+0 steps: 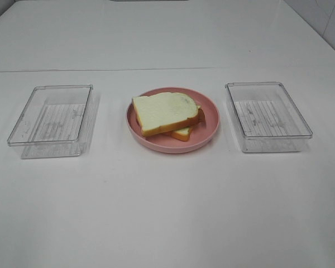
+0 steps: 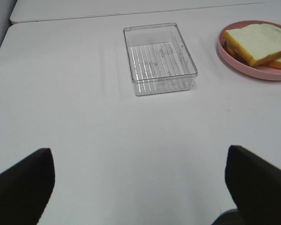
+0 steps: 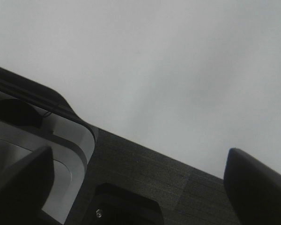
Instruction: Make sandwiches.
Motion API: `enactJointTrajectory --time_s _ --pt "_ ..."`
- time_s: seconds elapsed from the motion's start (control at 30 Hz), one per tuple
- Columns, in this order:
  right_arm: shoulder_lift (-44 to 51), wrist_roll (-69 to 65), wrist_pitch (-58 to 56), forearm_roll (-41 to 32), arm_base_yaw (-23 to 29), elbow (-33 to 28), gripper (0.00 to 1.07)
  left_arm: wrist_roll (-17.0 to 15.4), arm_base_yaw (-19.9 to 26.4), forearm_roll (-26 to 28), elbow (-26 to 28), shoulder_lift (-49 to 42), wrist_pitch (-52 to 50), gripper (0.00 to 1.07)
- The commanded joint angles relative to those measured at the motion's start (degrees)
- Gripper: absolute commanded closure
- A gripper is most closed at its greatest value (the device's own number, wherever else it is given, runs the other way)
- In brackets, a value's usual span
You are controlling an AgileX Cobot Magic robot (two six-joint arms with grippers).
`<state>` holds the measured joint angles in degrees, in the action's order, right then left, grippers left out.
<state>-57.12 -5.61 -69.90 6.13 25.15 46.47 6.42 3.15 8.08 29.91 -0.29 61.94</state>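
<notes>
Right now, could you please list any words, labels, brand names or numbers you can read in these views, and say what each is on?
None: no readable text in any view.
Sandwich and pink plate: plain, unmarked.
Left clear tray and right clear tray: only moulded ribs on the bases, no lettering.
White table: bare of print.
Right wrist view: dark equipment, no legible marking.

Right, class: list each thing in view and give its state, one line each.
Sandwich: stacked on the plate, top bread slice skewed.
Plate: upright, holding the sandwich.
Left tray: open, empty.
Right tray: open, empty.
Left gripper: open, holding nothing.
Right gripper: open, holding nothing.
</notes>
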Motion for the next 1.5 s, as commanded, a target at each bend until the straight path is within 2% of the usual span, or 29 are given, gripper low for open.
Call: enactJointTrajectory --time_s 0.03,0.2,0.23,0.33,0.4,0.47,0.5,0.53,0.6,0.77,1.03,1.5 --pt "9.8 -0.17 -6.02 0.69 0.0 -6.59 0.12 -0.06 0.06 0.46 -0.11 -0.69 -0.23 0.16" --pt "19.08 -0.11 -6.25 0.69 -1.95 -11.0 0.12 -0.06 0.06 0.46 -0.11 -0.69 -0.23 0.16" --pt "24.18 -0.11 -6.19 0.8 -5.1 -13.06 0.12 -0.06 0.06 0.46 -0.11 -0.69 -0.23 0.16" --pt "26.3 0.17 -6.07 0.8 -6.53 -13.87 0.12 -0.06 0.06 0.46 -0.11 -0.69 -0.23 0.16" --pt "37.36 3.15 -5.67 0.57 -12.43 -16.04 0.12 -0.06 0.06 0.46 -0.11 -0.69 -0.23 0.16" --pt "39.53 3.84 -5.33 0.52 -13.58 -16.27 0.12 -0.06 0.06 0.46 -0.11 -0.69 -0.23 0.16" --pt "44.29 4.93 -4.47 0.06 -16.39 -16.62 0.12 -0.06 0.06 0.46 -0.11 -0.69 -0.23 0.16" --pt "44.29 4.93 -4.47 0.06 -16.39 -16.62 0.12 -0.06 0.06 0.46 -0.11 -0.69 -0.23 0.16" --pt "50.65 6.25 -3.67 -0.86 -19.82 -16.62 0.12 -0.06 0.06 0.46 -0.11 -0.69 -0.23 0.16" --pt "56.49 6.25 -1.26 -2.58 -22.63 -16.67 0.12 -0.06 0.06 0.46 -0.11 -0.69 -0.23 0.16" --pt "59.3 5.61 6.82 -2.86 -22.63 -20.51 0.12 -0.06 0.06 0.46 -0.11 -0.69 -0.23 0.16" --pt "59.3 5.61 6.88 -2.86 -22.63 -20.51 0.12 -0.06 0.06 0.46 -0.11 -0.69 -0.23 0.16"
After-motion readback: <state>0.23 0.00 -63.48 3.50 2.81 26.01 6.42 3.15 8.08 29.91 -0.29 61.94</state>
